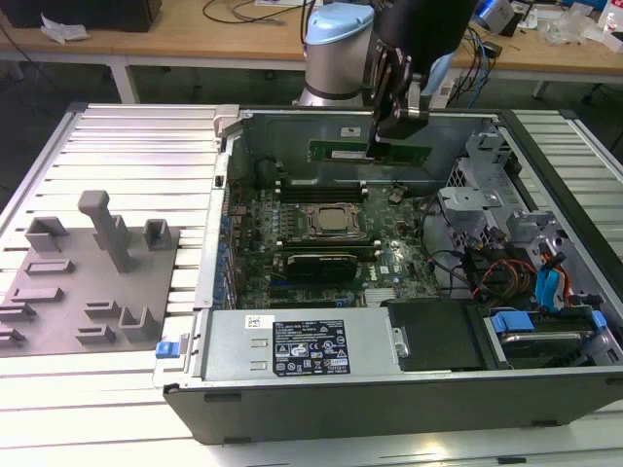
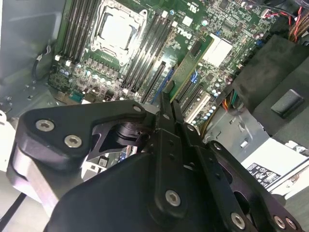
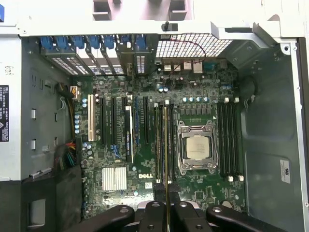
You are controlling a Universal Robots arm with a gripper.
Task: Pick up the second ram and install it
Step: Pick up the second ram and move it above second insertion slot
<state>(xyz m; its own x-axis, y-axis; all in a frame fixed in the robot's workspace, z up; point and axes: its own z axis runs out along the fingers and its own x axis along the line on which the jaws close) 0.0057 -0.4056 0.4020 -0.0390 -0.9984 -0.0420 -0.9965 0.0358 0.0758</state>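
Gripper point(image 1: 397, 125) clenched on the second ram point(image 1: 370, 153), held on edge above the motherboard point(image 3: 193, 121), long axis parallel to the memory slots point(image 3: 228, 140).

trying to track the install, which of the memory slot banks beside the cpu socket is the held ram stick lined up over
The second ram in the gripper hangs over the bank between the processor socket and the expansion slots, not the bank by the case wall.

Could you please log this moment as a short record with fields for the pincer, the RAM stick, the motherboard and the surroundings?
pincer: shut on the second ram, gripping it at mid-length
ram position: held in the air above the motherboard, inside the open computer case, not seated
ram seen edge-on: in the first wrist view, lined up along the memory slots beside the processor socket
surroundings: grey fixture tray on the exterior view's left of the case
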